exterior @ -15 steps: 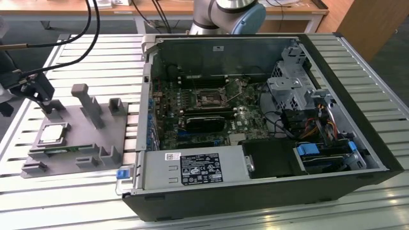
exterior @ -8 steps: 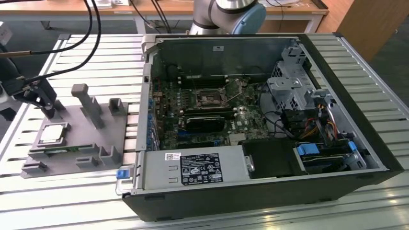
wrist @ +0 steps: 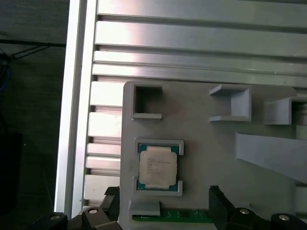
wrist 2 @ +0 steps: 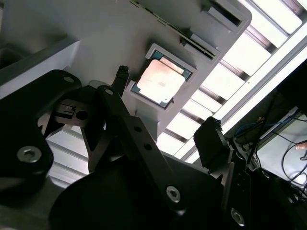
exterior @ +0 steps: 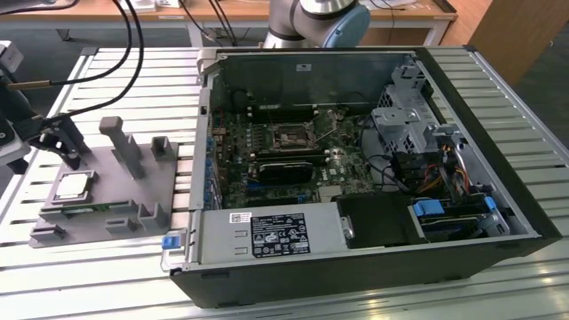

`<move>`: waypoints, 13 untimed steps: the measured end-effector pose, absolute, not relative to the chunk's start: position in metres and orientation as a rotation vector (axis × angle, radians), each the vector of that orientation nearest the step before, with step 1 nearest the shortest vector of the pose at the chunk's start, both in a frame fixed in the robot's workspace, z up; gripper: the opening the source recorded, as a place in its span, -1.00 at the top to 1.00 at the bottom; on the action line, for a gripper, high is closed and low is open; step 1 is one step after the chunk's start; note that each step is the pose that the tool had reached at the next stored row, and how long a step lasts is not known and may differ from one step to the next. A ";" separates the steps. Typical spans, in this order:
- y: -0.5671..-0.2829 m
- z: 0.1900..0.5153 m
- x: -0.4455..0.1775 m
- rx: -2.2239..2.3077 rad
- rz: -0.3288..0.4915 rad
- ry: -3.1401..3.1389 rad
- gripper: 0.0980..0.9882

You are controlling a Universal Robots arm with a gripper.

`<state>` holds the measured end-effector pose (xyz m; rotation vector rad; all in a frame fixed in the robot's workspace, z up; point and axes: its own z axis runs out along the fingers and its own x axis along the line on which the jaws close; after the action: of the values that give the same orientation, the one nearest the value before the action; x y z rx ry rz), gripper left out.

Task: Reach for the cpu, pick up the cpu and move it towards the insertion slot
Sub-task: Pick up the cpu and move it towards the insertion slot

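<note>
The claw stands wide and empty. Its two dark fingers are spread, and in both wrist views the cpu shows in the gap between them, untouched. The spread looks chosen so the fingers can come down past the chip's two free sides.

The cpu lies flat, metal top up, in a shallow pocket of a grey fixture plate, toward the plate's near corner at the exterior view's left. Raised lips on two opposite sides of the pocket hold it, I judge to stop it sliding and to fix its position for a grasp. A green memory strip sits along the plate's near edge, just beside the pocket.

The plate rests on a slatted aluminium table next to an open computer case, which lies on its side so the board faces up. The insertion slot is mid-board, well apart from the claw.

Count: one claw with two fingers, one cpu, one memory strip, one plate, one case, one slot.
</note>
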<state>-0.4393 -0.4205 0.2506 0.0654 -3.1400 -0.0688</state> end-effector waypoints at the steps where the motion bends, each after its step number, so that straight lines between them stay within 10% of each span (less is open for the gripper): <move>1: -0.421 0.249 -0.439 0.066 -0.069 -3.140 -0.63; 13: -0.421 0.236 -0.439 0.069 -0.066 -3.140 -0.63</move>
<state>-0.4392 -0.4206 0.2355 0.0694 -3.1399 -0.0662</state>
